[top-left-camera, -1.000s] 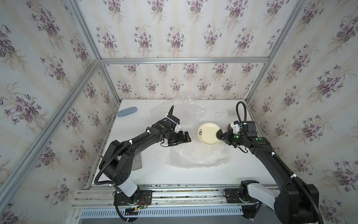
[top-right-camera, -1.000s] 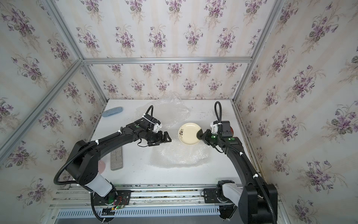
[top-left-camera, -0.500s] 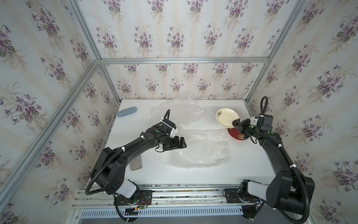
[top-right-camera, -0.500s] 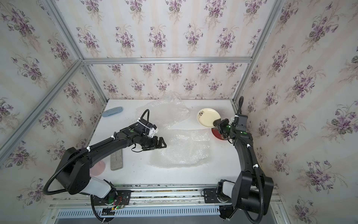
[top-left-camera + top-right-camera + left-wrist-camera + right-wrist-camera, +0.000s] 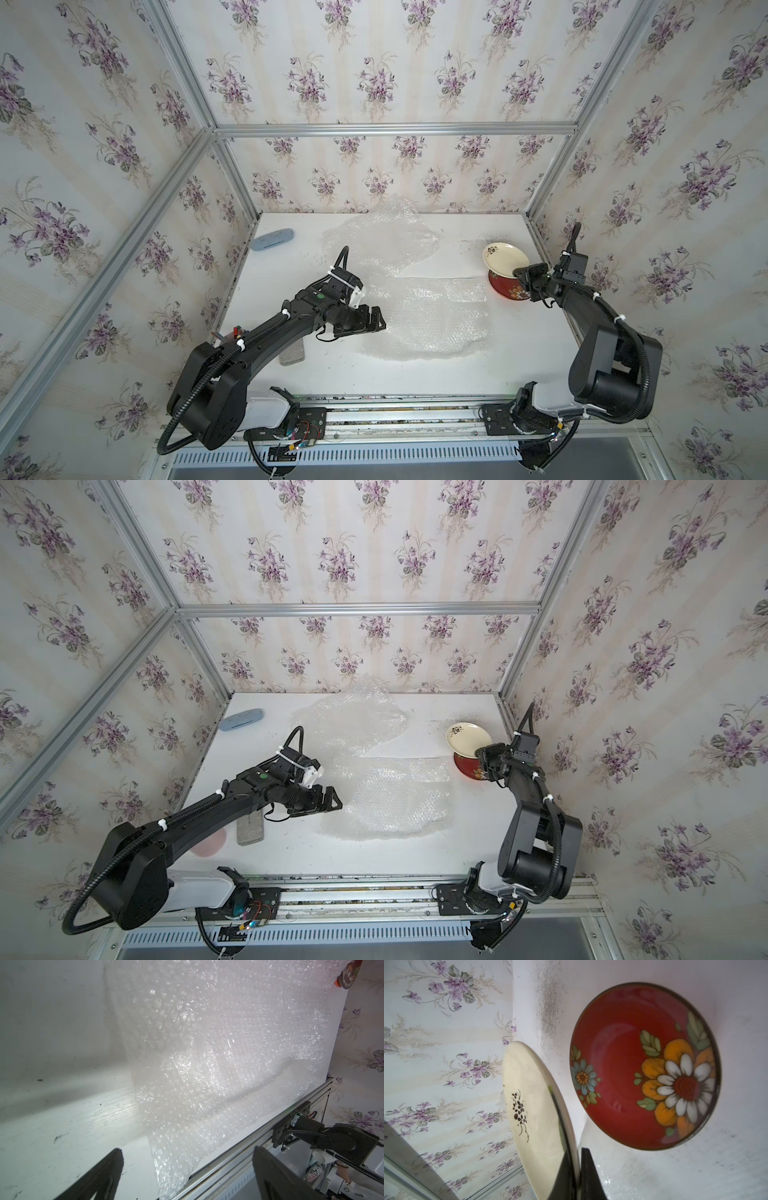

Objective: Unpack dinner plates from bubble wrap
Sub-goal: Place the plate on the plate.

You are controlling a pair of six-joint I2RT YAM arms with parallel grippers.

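Flowered wallpaper closes in a white tabletop (image 5: 415, 374) on three sides, and the work sits in its far right corner. The right tool (image 5: 524, 277) is pinched shut on the rim of the cream plate (image 5: 503, 258) and holds it tilted, hollow face up. The right wrist view shows the two fingers (image 5: 566, 1178) clamped on either face of that rim.

The red plate (image 5: 505, 291) lies flat on the tabletop just under the tool, painted flowers up. The next move turns on how these two plates lie. From the tool, the cream plate reaches away toward the back wall, while the red one sits beneath the gripped edge, on the robot's side of it. In both top views the two overlap. The wrist view suggests a gap between them, though I cannot be sure they are apart. Lowered straight down, the cream plate would probably land half on the red one and hang over its far side. A neat stack would need a pull back toward the robot first.

The right arm is the one on the spot. The left tool (image 5: 376, 321) hovers well apart, across the flat sheet of bubble wrap (image 5: 432, 320), with its jaws spread wide and nothing in them. It points at that sheet's left edge. A second, crumpled sheet (image 5: 386, 237) lies near the back wall, and no plate shows through either one. A pinkish round thing (image 5: 210, 840) peeks out under the left arm, and whether it is a plate I cannot tell
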